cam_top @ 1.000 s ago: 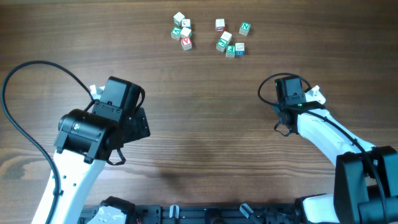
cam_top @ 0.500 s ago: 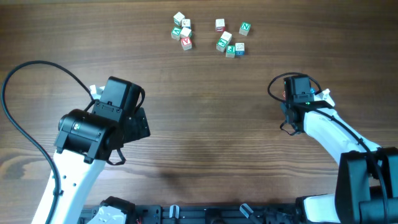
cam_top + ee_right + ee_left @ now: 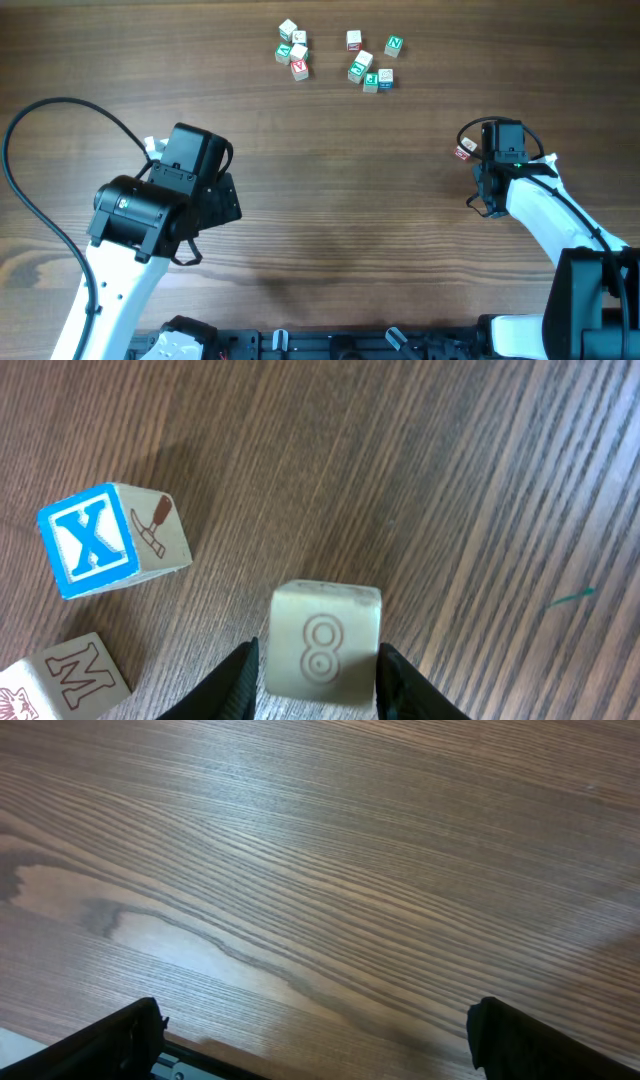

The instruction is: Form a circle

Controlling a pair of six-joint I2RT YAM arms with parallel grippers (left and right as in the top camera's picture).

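In the right wrist view my right gripper (image 3: pixel 318 660) is opening around a pale wooden cube marked 8 (image 3: pixel 322 635) that rests on the table, a finger at each side. To its left lie a blue X cube (image 3: pixel 88 540) and a pale M cube (image 3: pixel 80 675) with red marks on its side; these three make the small group for the circle. From overhead, one red-marked cube (image 3: pixel 464 152) peeks out left of the right gripper (image 3: pixel 497 160), which hides the others. My left gripper (image 3: pixel 315 1045) stands open over bare wood, far left (image 3: pixel 200 165).
A loose scatter of letter cubes lies at the far edge: one cluster (image 3: pixel 293 52) and another with green marks (image 3: pixel 370 60). The wooden table (image 3: pixel 330 200) stretches between the arms. A black cable (image 3: pixel 60 105) loops off the left arm.
My right arm has slid to the right along the table, uncovering a red-marked cube at its left side. The left arm has not moved.
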